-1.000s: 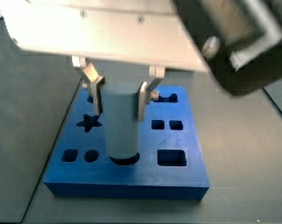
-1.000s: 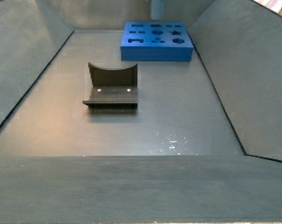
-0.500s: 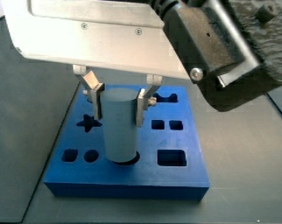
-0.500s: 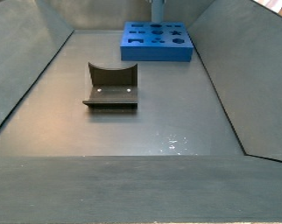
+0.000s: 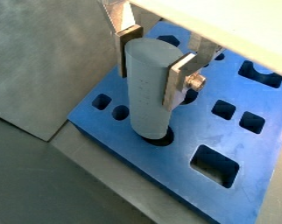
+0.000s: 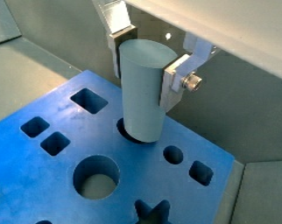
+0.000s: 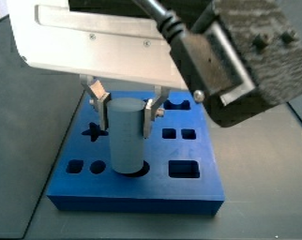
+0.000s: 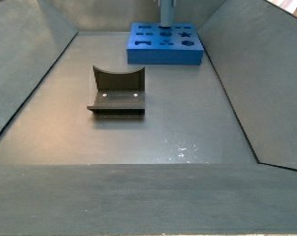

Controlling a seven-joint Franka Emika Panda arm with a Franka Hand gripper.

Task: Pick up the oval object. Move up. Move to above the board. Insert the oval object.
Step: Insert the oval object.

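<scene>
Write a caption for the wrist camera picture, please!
The gripper holds the oval object upright, its lower end just above a hole of the blue board.

Both wrist views look steeply down, close on the board (image 5: 131,131); a side view stands far back; the gripper (image 7: 122,98) hangs over the board.

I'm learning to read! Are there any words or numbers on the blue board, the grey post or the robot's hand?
None: no words, numbers, labels or signs can be read in any view.
The board shows only cut-out shapes.
The oval object is plain, held just above a hole of the board.
The hand, closed around the oval object, shows bare metal and screws, no writing.
The fixture on the floor is unmarked.
</scene>
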